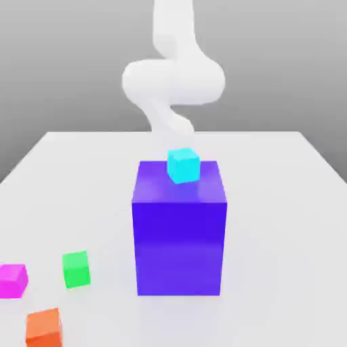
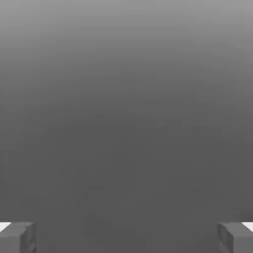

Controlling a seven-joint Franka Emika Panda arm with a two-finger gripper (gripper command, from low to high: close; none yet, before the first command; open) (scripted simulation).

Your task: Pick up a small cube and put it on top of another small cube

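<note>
The white arm (image 1: 174, 78) comes down from above, near the middle of the worktop's far edge. It bends in the middle, where a fat round part sticks out to both sides. Below that, the arm gets thin and leans toward the exterior view's right as it goes down. The hand (image 2: 127, 238) is wide open. Its two fingers (image 2: 28, 238) stand well apart, one across from the other, with a big gap between them.

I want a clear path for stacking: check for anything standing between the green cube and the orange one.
Nothing visible stands between the green cube and the orange cube. The big blue block is off to the exterior view's right.
</note>
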